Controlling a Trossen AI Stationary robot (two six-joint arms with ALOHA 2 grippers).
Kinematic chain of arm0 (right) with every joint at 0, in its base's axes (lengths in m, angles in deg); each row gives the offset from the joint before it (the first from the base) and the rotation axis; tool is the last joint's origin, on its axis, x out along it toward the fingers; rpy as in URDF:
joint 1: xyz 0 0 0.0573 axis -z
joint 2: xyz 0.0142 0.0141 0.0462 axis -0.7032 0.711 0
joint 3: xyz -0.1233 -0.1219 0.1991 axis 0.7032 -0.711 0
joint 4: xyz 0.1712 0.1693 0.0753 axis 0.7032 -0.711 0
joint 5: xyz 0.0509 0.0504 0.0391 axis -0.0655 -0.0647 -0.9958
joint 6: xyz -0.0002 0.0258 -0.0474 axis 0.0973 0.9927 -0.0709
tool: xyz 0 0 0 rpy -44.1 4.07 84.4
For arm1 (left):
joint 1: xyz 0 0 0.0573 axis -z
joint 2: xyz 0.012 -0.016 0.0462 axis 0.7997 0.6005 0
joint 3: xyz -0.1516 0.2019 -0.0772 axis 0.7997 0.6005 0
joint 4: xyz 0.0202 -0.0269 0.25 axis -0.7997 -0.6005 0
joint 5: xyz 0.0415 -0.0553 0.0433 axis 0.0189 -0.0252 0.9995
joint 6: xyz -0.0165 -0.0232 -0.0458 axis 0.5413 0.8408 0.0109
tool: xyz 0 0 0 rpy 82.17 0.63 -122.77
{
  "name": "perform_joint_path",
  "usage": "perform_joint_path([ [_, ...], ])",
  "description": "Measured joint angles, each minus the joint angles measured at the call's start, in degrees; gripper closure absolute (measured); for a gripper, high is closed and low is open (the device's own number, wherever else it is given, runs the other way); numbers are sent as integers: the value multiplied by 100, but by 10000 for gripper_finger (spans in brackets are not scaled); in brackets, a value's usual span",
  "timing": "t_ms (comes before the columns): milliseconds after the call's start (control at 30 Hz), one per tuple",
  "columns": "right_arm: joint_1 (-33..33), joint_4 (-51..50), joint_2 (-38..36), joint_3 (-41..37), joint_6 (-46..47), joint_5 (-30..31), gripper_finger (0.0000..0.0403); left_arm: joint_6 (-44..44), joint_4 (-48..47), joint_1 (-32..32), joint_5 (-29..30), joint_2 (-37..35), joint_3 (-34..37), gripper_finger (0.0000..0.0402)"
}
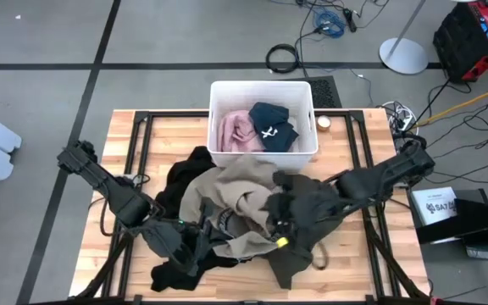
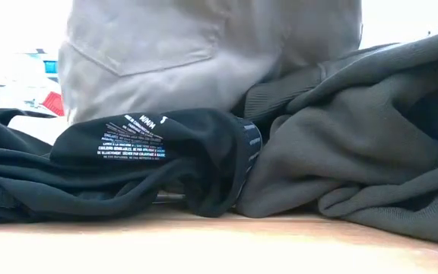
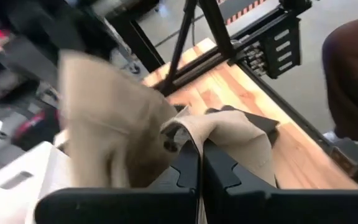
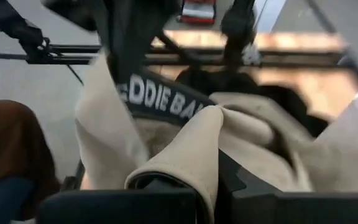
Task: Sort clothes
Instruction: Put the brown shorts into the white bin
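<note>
A khaki-tan garment [image 1: 235,191] is held up over the middle of a pile on the table, and in the low view it [image 2: 204,53] stands high behind the other clothes. A black garment [image 1: 180,182] with a white-printed label [image 2: 131,141] lies at the left. A large dark olive-green garment [image 1: 312,224] lies at the right, resting on the table [image 2: 371,137]. My left gripper [image 1: 217,225] and my right gripper [image 1: 280,205] are both well above the pile, each shut on the khaki-tan garment. My left gripper [image 3: 199,163] pinches a bunched fold of the khaki-tan cloth [image 3: 194,127] between its two shut fingers. The cloth rises from the fingertips and drapes to both sides; the fingers hide how many layers they hold. My right gripper [image 4: 213,171] pinches a rounded fold of the khaki-tan cloth [image 4: 194,140] between its shut fingers, close to the dark lettered waistband strip [image 4: 160,99]. The fold wraps over the fingertips and the rest hangs slack around them.
A white bin [image 1: 219,93] stands at the table's far middle with a pale pink garment [image 1: 237,129] and a dark blue one [image 1: 271,123] inside. A small round thing [image 1: 324,122] lies right of it. A person's brown-clad limb [image 3: 353,74] shows beyond the table edge.
</note>
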Motion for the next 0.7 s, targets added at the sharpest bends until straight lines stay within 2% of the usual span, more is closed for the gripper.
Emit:
perform_joint_path([
  [67,12,670,0,-584,254,-246,403,316,-111,-3,-221,-7,0,399],
  [167,7,1962,0,-1451,590,-689,403,879,-455,-4,-871,12,0,399],
  [333,4,3732,2,-2641,958,-1439,391,1444,-707,7,-1411,453,-2,399],
  [467,-112,4581,2,-3163,548,-1560,343,1450,-689,33,-1581,929,-2,399],
  [700,-315,4619,2,-3263,482,-1661,224,1429,-640,0,-1591,1102,-2,399],
])
